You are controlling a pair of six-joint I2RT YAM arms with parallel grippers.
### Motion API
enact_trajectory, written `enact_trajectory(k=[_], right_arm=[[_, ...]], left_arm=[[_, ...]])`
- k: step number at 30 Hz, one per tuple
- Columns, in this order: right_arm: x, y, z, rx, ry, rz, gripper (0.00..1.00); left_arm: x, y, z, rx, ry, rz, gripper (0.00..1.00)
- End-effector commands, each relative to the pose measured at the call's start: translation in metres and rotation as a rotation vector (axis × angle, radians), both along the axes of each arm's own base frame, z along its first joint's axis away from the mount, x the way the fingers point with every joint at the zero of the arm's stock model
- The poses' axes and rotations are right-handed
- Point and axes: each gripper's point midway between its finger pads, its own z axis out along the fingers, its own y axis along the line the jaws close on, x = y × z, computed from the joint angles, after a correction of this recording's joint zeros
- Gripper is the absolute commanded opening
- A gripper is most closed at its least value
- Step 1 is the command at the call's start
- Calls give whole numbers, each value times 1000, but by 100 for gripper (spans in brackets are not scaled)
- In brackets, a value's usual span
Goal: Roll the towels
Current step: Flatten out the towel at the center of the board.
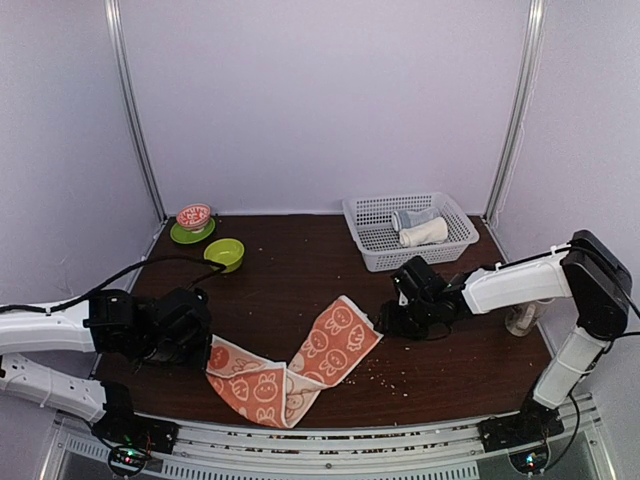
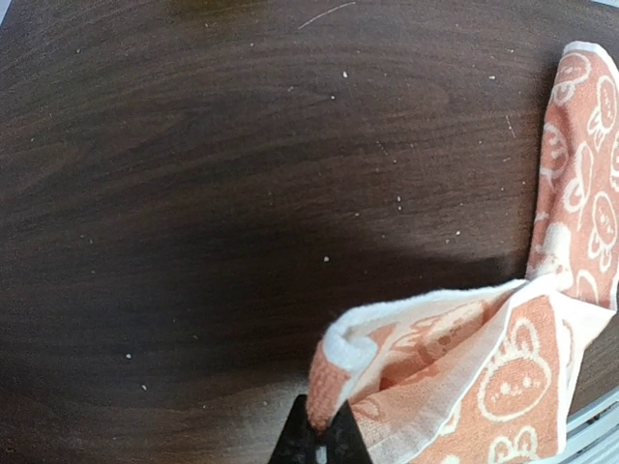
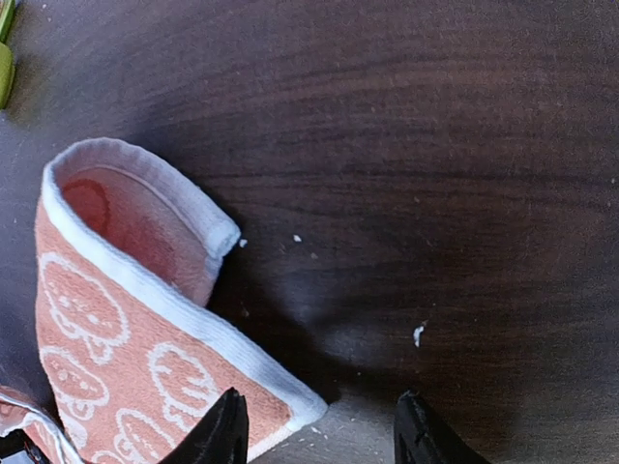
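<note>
No lettering to read anywhere, orange-red towel [image 1: 300,370] showing only white cartoon-face outlines, no numbers, no brand marks, no labels.

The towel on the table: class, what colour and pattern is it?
Orange towel with white rabbit-like outlines and a white hem; clearest in the left wrist view.

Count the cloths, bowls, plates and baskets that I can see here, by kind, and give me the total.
Cloths: 3 (orange towel, cream towel, grey-blue bundle)
Bowls: 2 (green bowl, red bowl)
Plates: 1 (green plate)
Baskets: 1 (basket)
Total: 7
</note>
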Motion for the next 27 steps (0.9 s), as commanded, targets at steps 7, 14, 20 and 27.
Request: enact_trajectory(k=[7, 14, 20, 27], right_arm=[[-28, 5, -26, -65, 108, 62, 45], [-37, 14, -36, -116, 147, 106, 30], [-23, 9, -33, -100, 88, 28, 0], [-6, 4, 85, 95, -175, -17, 0]], left_arm=[[8, -5, 8, -13, -50, -15, 0], [7, -5, 10, -31, -53, -15, 0], [4, 0, 8, -49, -57, -11, 0], [7, -3, 41, -139, -146, -47, 0]])
